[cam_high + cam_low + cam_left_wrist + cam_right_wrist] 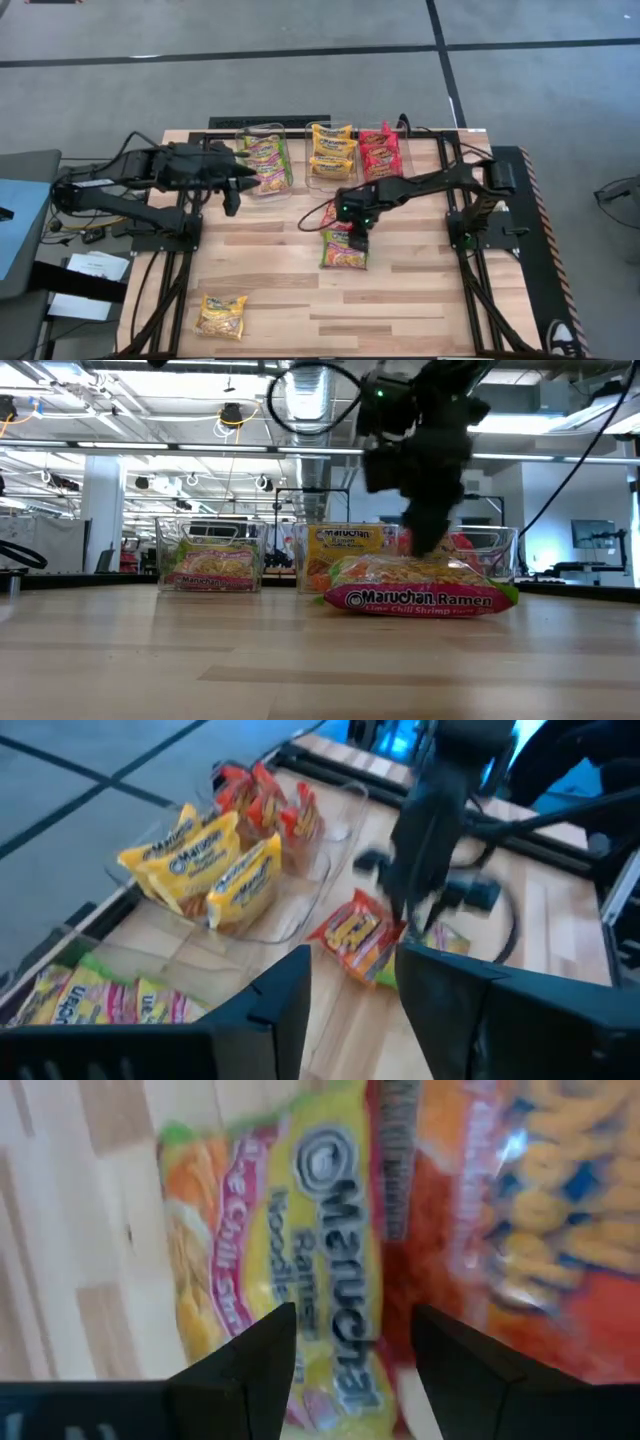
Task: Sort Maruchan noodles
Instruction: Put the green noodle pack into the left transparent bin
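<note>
I'm getting even, bright overhead light on the pale wooden slatted table (400,300), shadows soft. In the low view ceiling strip lamps (120,408) glare white. Both wrist views smear, the glossy green-and-pink noodle packet (300,1260) blurred close up.

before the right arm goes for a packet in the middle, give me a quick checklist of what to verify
1. Right end effector over the loose packets: ok, it hangs right above them, fingers apart.
2. Target singled out: not ok, the green packet and a red packet lie overlapping.
3. Bins free to receive: ok, green bin, yellow bin and red bin are open-topped.
4. Left end effector out of the way: ok, it sits beside the green bin, holding nothing.
5. Other strays: not ok, a yellow packet lies at the near left edge.
</note>
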{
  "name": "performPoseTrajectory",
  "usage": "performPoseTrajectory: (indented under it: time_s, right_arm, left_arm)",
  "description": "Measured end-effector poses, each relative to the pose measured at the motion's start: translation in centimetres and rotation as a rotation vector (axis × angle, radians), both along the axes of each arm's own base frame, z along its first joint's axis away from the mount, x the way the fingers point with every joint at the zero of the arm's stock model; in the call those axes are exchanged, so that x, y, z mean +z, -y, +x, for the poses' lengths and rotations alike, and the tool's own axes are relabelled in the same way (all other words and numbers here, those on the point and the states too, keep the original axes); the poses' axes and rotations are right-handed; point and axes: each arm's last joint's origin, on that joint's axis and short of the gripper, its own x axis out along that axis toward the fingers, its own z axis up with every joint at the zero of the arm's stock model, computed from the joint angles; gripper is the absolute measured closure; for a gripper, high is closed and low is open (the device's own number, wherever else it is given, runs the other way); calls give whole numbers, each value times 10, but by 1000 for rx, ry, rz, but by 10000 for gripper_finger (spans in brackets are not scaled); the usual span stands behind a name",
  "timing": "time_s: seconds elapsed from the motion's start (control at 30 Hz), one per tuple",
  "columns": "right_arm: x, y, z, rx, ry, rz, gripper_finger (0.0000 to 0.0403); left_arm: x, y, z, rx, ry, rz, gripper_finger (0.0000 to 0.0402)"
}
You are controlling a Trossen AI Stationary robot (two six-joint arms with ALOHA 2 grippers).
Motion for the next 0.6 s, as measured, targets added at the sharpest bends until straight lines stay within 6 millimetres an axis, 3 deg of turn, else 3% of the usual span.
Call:
performPoseTrajectory:
  time_s: [0.1, 0.43, 0.6]
  right_arm:
    - [-10, -3, -1, 16, -56, 4, 183]
    - [-35, -6, 9, 22, -113, 41, 188]
    - [-36, -7, 9, -18, -123, 52, 239]
  left_arm:
    - [8, -1, -2, -2, 24, 9, 266]
    - [4, -1, 0, -14, -20, 24, 265]
    - [4, -1, 0, -11, -10, 20, 265]
